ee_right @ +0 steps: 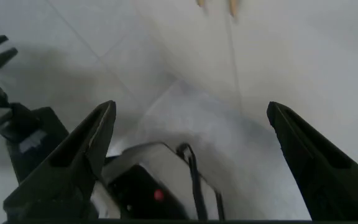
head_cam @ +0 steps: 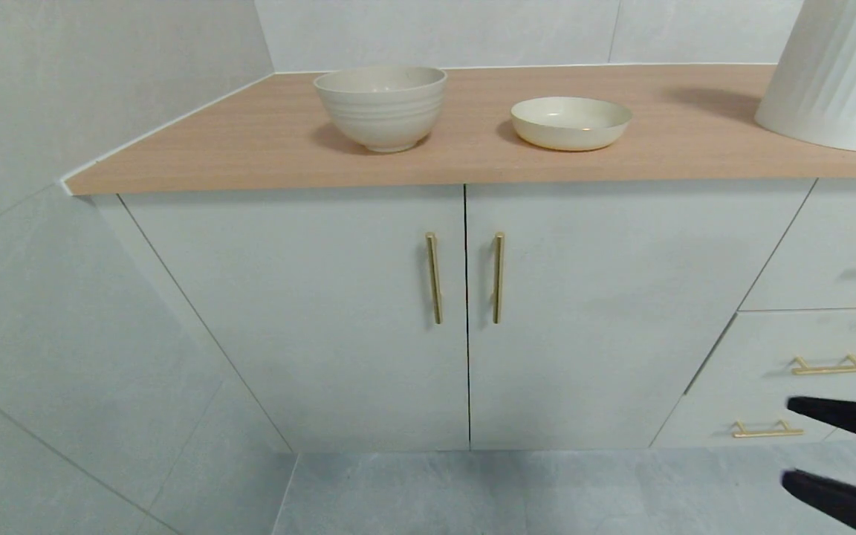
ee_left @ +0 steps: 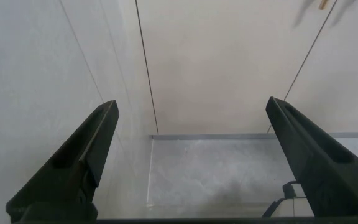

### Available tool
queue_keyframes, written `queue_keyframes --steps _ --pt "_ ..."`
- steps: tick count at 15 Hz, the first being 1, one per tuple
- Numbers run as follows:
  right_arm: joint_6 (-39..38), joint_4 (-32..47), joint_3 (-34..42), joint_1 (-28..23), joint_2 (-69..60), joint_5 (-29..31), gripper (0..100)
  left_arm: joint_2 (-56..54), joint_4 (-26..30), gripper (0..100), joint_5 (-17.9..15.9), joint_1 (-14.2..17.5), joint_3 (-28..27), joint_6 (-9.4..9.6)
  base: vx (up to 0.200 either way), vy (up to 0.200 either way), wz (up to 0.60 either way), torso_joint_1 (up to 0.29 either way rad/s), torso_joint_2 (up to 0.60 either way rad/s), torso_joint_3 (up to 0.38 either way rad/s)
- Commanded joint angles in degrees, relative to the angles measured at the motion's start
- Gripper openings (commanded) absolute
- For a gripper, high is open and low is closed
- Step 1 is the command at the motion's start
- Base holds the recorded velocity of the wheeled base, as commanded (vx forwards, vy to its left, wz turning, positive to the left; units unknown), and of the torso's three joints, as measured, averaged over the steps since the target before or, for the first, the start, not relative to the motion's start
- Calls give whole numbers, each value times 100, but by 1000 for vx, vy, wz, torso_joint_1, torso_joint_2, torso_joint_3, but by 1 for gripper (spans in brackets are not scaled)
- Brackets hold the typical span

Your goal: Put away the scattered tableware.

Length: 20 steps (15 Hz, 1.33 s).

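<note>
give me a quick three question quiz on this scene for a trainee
1. True or false: the two cabinet doors under the countertop are shut.
2. Which piece sits farthest to the robot's left on the countertop? A) deep bowl B) shallow dish C) white ribbed container
3. Fill in: the left gripper and the right gripper both have their fingers ____.

Key: 1 true; 2 A; 3 open
</note>
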<state>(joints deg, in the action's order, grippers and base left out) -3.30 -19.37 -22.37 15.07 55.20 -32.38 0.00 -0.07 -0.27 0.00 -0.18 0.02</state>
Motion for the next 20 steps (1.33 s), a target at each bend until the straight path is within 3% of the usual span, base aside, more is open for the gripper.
queue_keyframes --steps 1,3,4,8,12,17,20 --pt "-39 -1438 -1094 752 2786 135 100 9 -1 100 0 0 1 -2 0 0 0 0 0 0" --pt "-302 -1587 -1692 989 3471 513 100 9 -1 100 0 0 1 -2 0 0 0 0 0 0" --pt "-636 -1605 -2008 1077 3735 504 100 9 -1 100 0 0 1 -2 0 0 0 0 0 0" --pt "-786 -1710 -2887 1297 4447 513 100 9 -1 100 0 0 1 -2 0 0 0 0 0 0" --pt "-891 -2580 -2966 1429 4957 777 100 9 -1 100 0 0 1 6 0 0 0 0 0 0" --pt "-1550 -3547 -3001 1816 5405 909 100 9 -1 100 0 0 1 -2 0 0 0 0 0 0" --pt "-1867 -3943 -3274 1912 5721 1357 100 9 -1 100 0 0 1 -2 0 0 0 0 0 0"
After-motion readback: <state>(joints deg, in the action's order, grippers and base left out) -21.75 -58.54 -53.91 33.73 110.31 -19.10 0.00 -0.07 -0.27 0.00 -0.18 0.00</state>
